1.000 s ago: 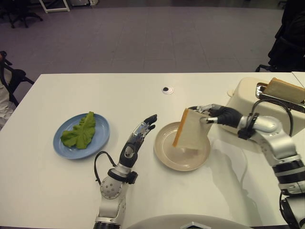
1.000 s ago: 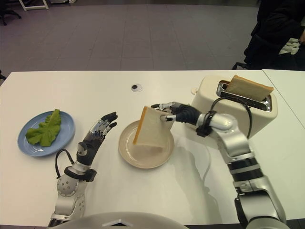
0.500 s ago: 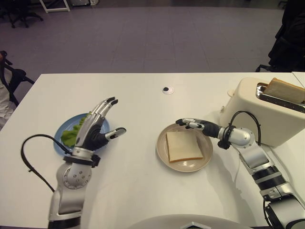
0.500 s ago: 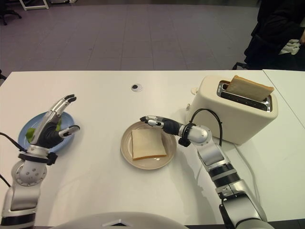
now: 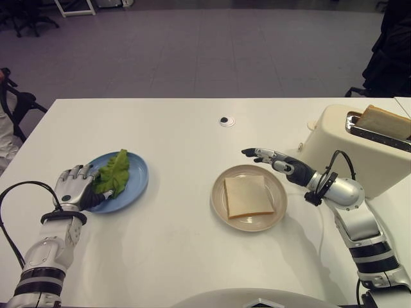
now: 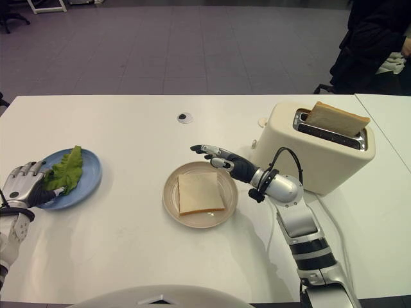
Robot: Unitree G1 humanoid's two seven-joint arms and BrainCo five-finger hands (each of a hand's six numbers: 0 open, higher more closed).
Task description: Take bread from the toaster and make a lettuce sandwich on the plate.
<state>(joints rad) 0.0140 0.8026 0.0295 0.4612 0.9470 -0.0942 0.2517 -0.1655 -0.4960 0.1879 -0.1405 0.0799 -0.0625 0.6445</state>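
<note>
Beige plate (image 5: 218, 204) in your left eye view carries one bread slice (image 5: 248, 196) lying flat; your right hand (image 5: 282, 165) hovers over its far right rim, fingers stretched out, holding nothing; a second slice (image 5: 385, 122) stands in the toaster (image 5: 327, 131). Over in the right eye view, your left hand (image 6: 22, 183) sits at the blue plate (image 6: 87, 186), fingers spread at the left edge of the lettuce leaf (image 6: 66, 170).

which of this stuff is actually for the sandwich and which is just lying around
For the job: toaster, bread in toaster, bread on plate, cream plate, lettuce, blue plate.
Lying about: small round disc on the table, chair behind.
</note>
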